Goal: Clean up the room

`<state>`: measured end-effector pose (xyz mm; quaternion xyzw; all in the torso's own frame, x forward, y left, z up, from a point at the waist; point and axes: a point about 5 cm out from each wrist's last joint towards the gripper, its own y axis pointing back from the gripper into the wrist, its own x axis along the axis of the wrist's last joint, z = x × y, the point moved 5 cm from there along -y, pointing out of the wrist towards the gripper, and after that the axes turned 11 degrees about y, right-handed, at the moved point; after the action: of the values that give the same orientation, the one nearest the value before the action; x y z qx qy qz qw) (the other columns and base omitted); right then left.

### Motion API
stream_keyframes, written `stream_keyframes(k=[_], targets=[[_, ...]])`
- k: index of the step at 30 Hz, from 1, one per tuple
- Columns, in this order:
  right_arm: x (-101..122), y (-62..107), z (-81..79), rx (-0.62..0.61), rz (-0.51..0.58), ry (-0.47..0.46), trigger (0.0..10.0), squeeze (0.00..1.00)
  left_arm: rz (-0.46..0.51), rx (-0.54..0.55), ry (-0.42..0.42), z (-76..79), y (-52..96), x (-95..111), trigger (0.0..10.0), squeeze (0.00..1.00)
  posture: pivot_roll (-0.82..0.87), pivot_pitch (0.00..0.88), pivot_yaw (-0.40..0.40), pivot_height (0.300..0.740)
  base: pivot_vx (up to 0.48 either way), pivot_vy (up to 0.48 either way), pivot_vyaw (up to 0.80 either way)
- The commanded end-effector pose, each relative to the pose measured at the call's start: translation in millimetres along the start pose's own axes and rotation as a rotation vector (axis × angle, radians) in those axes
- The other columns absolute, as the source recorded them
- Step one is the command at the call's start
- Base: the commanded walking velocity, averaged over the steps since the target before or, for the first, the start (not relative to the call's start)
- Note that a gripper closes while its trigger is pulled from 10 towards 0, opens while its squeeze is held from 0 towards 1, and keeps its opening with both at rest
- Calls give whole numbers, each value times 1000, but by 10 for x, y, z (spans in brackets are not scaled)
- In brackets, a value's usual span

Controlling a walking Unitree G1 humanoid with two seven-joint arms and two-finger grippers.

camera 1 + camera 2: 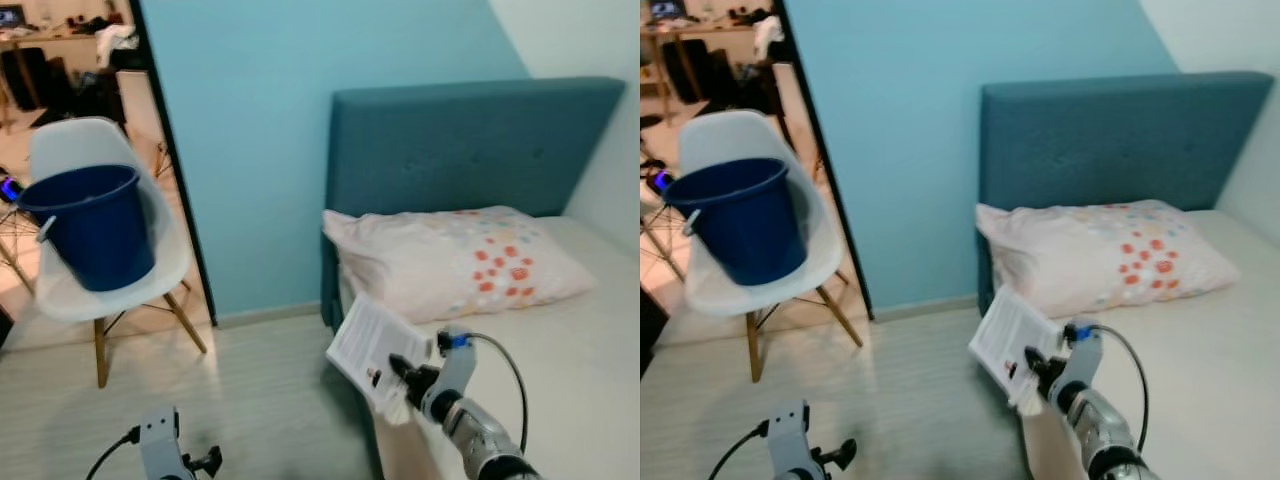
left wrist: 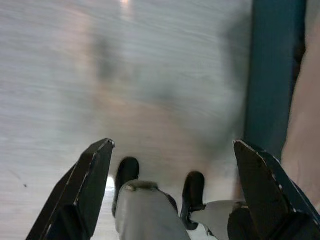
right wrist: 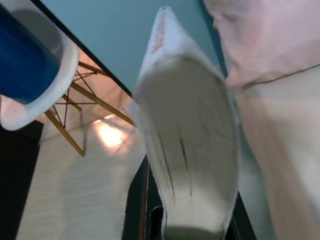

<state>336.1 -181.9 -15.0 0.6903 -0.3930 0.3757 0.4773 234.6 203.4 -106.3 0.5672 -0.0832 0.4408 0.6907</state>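
A white book (image 1: 372,349) with printed text on its cover is held up over the near corner of the bed (image 1: 560,380), with my right gripper (image 1: 395,372) shut on its lower edge. In the right wrist view the book's page block (image 3: 187,150) rises from between the black fingers (image 3: 136,210). My left gripper (image 2: 172,187) hangs low over the pale wood floor (image 2: 125,75), open with nothing between its fingers. A blue bucket (image 1: 95,225) sits on a white chair (image 1: 95,290) by the doorway.
A pillow (image 1: 450,260) with orange spots lies against the teal headboard (image 1: 470,140). The light-blue wall (image 1: 250,130) ends at a dark door frame (image 1: 170,150); beyond it are a desk and clutter. Bare floor (image 1: 240,390) lies between chair and bed.
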Motion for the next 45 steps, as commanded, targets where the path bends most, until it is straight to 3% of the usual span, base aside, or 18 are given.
stream_keyframes(k=[1,8,18,31,38,45], targets=[[4,15,57,-30,4,-11,10000,0,-4,-6,-15,19,-7,9,10000,0,-63,0,-26,740,319,0,0],[38,31,176,-99,12,-58,10000,0,-17,-24,-52,64,-14,-10,10000,0,-63,0,-26,740,291,-83,-82],[71,65,312,-166,22,-108,10000,0,-3,-22,-17,97,-29,28,10000,0,-62,0,-30,740,84,-92,-744],[22,149,463,-211,19,-215,10000,0,-9,-22,-20,95,-26,8,10000,0,-74,0,-31,740,0,-290,0],[-65,166,437,-176,-19,-283,10000,0,-8,-17,-19,81,-22,5,10000,0,-77,0,-32,731,0,0,0],[-159,147,304,-106,-58,-341,10000,0,-7,-16,-30,65,-16,-1,10000,0,-75,0,-37,701,0,0,0]])
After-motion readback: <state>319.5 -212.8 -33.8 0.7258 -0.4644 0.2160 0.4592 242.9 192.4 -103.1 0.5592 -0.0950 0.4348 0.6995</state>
